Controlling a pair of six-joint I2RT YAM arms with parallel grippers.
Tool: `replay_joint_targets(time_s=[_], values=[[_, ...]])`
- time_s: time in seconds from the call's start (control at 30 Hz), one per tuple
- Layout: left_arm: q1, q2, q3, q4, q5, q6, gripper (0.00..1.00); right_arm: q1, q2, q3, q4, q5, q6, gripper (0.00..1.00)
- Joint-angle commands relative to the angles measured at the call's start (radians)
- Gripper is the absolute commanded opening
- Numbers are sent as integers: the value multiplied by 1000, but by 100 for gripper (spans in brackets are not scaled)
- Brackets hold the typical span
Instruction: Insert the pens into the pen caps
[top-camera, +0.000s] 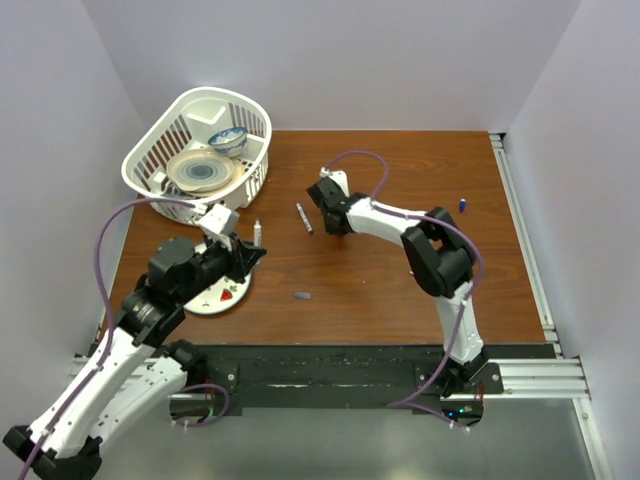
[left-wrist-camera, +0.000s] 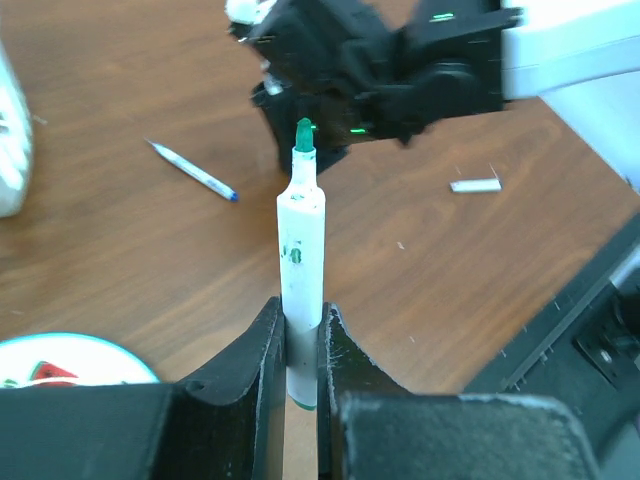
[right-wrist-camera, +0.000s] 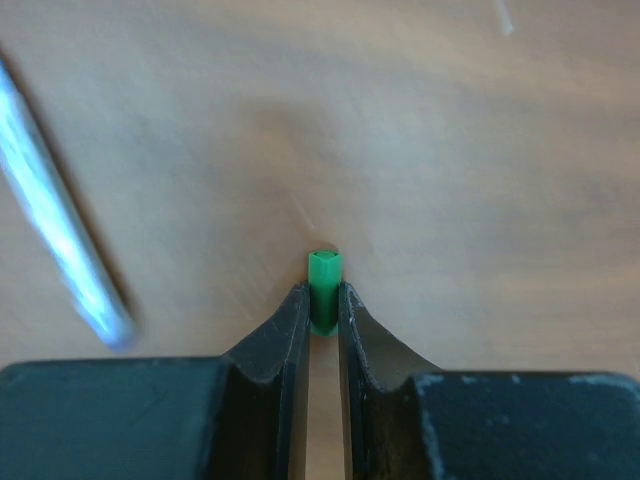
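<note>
My left gripper (left-wrist-camera: 298, 312) (top-camera: 248, 252) is shut on a white pen (left-wrist-camera: 300, 240) with a green tip; the pen (top-camera: 257, 234) stands upright above the table's left side. My right gripper (right-wrist-camera: 322, 296) (top-camera: 333, 220) points down at the table's middle, its jaws pressed on both sides of a green pen cap (right-wrist-camera: 324, 272). A second pen (top-camera: 303, 217) (left-wrist-camera: 190, 172) lies on the wood just left of the right gripper, blurred in the right wrist view (right-wrist-camera: 55, 200). A grey cap (top-camera: 302, 295) (left-wrist-camera: 475, 185) lies nearer the front. A blue cap (top-camera: 463, 204) sits far right.
A white basket (top-camera: 150, 160) holding a plate and a bowl stands at the back left corner. A small plate (top-camera: 215, 300) (left-wrist-camera: 60, 360) with a watermelon print lies under the left arm. White walls close in the table on three sides.
</note>
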Motion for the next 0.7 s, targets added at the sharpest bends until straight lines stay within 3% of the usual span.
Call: replay_joint_targets(time_s=[0.0,0.13,0.3,0.43,0.53,0.67], values=[[4,169,123,60,132,-26,0,-7,-241,-397,139,-42,4,0],[4,304,169,182,204,-84,0,-8,-442,-553,196,-82,54,0],[1,462,92,400,509,-113,0,-7,-697,-662,221,-133,79,0],[-10,481,81,387,581,-69,0,-5,-941,-728,316,-226,122,0],[-12,444,60,414,549,-76,0,-5,-1111,-792,473,-323,185,0],[-13,424,43,428,583,-75,0,-3,-1199,-872,767,-441,270,0]])
